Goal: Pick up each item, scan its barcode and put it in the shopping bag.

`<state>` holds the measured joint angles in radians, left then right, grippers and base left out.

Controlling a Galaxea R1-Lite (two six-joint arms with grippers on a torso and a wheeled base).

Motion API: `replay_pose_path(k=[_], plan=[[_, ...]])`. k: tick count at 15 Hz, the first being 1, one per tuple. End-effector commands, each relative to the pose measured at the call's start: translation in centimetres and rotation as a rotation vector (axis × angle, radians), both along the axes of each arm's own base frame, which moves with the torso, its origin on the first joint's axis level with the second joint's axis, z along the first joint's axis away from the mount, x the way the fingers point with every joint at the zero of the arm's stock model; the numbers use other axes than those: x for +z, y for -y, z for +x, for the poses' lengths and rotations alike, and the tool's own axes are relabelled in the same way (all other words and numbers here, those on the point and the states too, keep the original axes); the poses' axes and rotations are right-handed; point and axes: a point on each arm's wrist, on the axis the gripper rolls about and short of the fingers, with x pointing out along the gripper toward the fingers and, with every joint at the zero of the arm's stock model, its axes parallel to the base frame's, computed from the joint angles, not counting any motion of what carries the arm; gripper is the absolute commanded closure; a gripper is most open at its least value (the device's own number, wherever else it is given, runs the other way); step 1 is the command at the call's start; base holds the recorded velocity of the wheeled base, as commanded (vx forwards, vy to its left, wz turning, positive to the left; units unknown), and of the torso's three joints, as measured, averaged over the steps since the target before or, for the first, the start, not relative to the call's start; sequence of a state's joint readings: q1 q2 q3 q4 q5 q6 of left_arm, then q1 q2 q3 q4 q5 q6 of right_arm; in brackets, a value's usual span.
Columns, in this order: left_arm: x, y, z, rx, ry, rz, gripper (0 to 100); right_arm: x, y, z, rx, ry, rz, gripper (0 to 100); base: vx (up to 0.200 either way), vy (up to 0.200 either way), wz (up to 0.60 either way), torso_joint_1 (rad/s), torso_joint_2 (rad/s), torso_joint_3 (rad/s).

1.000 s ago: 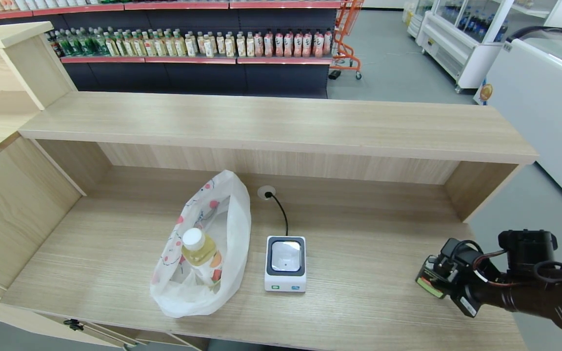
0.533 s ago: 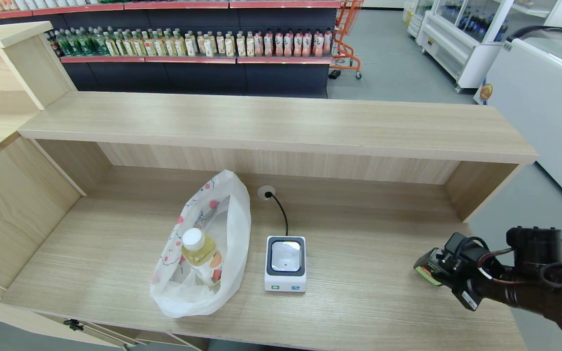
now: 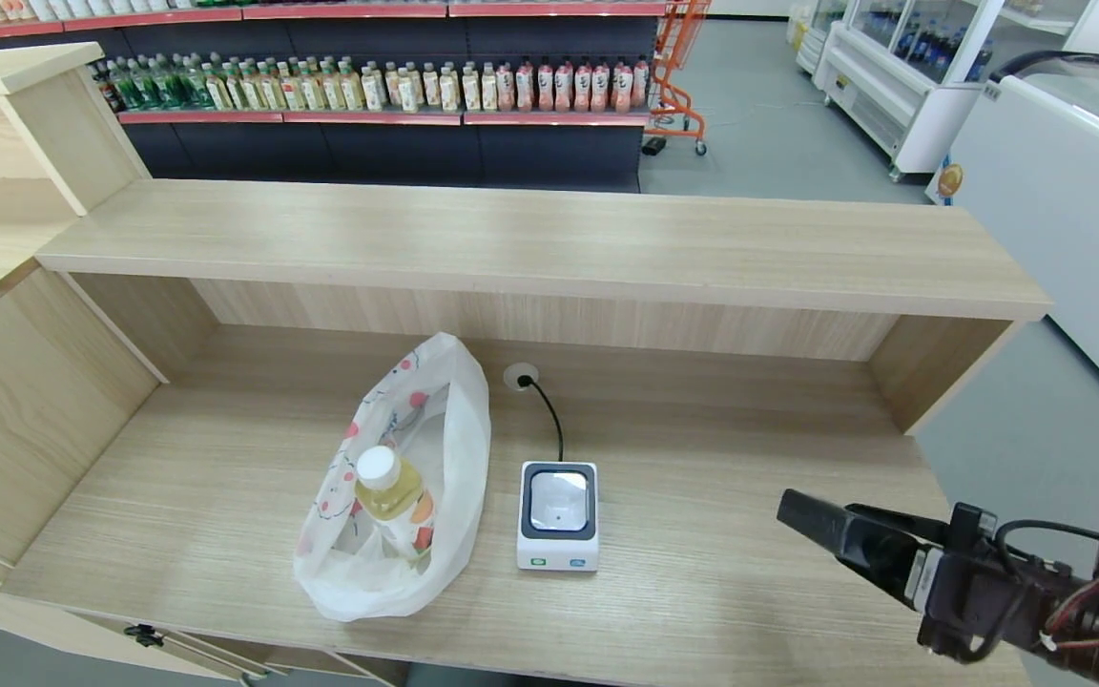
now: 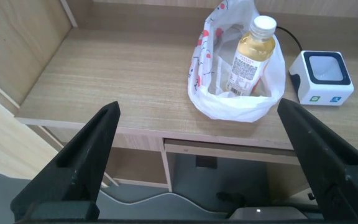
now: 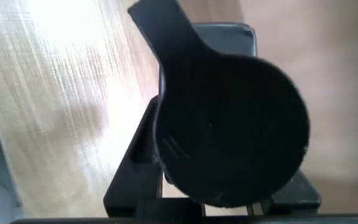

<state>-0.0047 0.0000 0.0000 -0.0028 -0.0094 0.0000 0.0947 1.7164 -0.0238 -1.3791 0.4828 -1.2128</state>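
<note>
Raised and turned since a second ago, the right pincer [image 3: 802, 513] is now seen over the right near corner of the table [image 3: 759, 429], aimed toward the scanner [image 3: 558, 515]. The shopping bag [image 3: 416, 458], the bottle [image 3: 387, 491] and the scanner have not been shifted. The right pincer is mostly closed, most likely on an item. A dark round shape [image 5: 229, 130] is seen close before the right wrist camera, and it cannot be identified. The left pincer [image 4: 199, 109] is spread wide with nothing between, held back off the table's near edge and facing the shopping bag.

Farther out, the shopping bag lies open on the table just beside the scanner, on its left, with a small gap between them. The bottle, capped in white, leans inside the bag. That item is judged to be already bagged. The next move is judged to call for the barcode of the item in the right pincer to be turned to the scanner's window before bagging.
</note>
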Motion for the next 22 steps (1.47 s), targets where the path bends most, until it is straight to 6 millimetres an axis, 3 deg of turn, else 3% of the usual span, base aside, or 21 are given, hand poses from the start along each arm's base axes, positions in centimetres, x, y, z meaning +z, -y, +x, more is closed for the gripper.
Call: replay_pose_path(k=[1,4,9,12,17,22], plan=[[0.0,0.0,0.0,0.000,-0.001,-0.002,0,0.0,-0.4,-0.6,0.117,0.084,-0.085,100,0.000,0.000,0.00,0.000,0.00,0.000],[0.0,0.0,0.0,0.000,-0.001,0.000,0,0.2,-0.6,-0.7,0.221,0.246,-0.265,100,0.000,0.000,0.00,0.000,0.00,0.000],[0.0,0.0,0.0,0.000,0.000,0.000,0,0.6,-1.5,-1.0,0.323,0.359,-0.331,100,0.000,0.000,0.00,0.000,0.00,0.000],[0.0,0.0,0.0,0.000,-0.001,0.000,0,1.0,-3.5,-1.3,0.441,0.444,-0.329,100,0.000,0.000,0.00,0.000,0.00,0.000],[0.0,0.0,0.0,0.000,0.000,0.000,0,0.9,-4.6,-0.4,0.501,0.639,-0.458,100,0.000,0.000,0.00,0.000,0.00,0.000],[0.0,0.0,0.0,0.000,0.000,0.000,0,3.5,-9.5,1.4,0.617,0.935,-0.461,100,0.000,0.000,0.00,0.000,0.00,0.000]])
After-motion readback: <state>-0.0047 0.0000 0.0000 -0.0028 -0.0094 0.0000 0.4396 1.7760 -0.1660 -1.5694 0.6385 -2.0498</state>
